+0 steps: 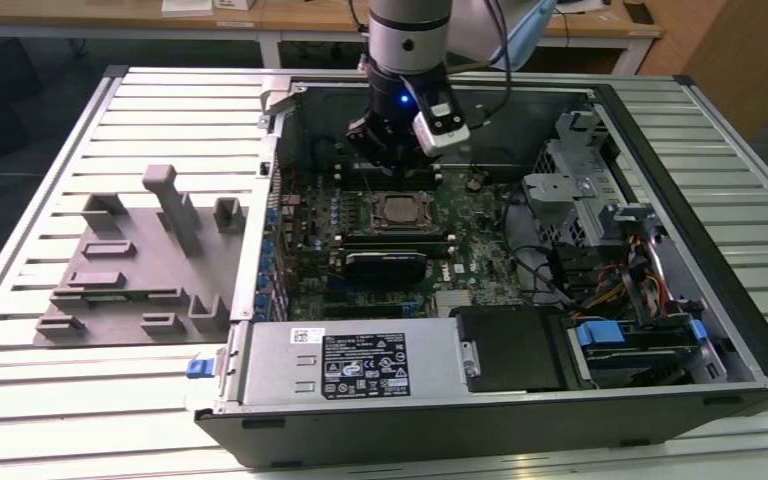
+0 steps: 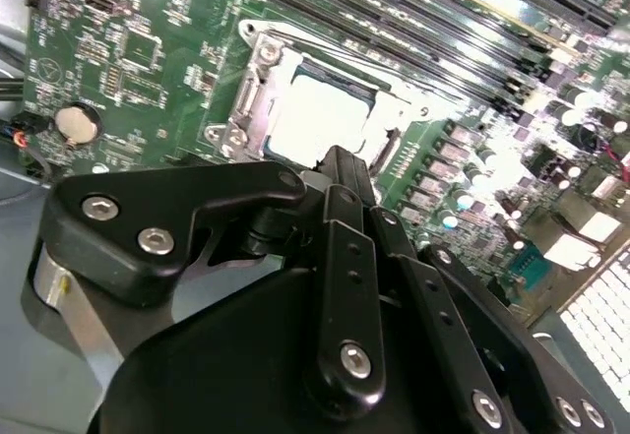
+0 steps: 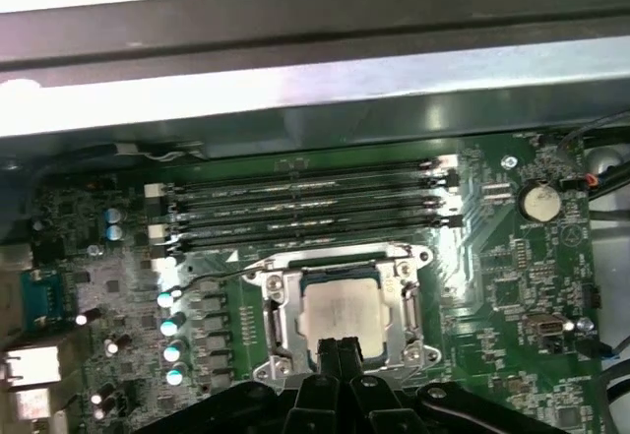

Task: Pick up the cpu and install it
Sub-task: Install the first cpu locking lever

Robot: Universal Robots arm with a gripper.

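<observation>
Just below the tool [image 3: 340, 349], seen closed on nothing, the seated cpu [image 3: 343, 308] could be skewed if pressed off-centre.

A metal table [image 1: 37, 390] topped with long pale slats spans the exterior view. Two things lie directly on it. At about 9 o'clock on the tabletop sits a flat grey plastic fixture tray [image 1: 117, 290], with upright blocks and posts rising from it. From the centre out to 3 o'clock lies an open computer case [image 1: 491, 440], on its side, its interior facing up. The tray sits just beside the case's 9 o'clock wall; whether they touch cannot be told.
</observation>
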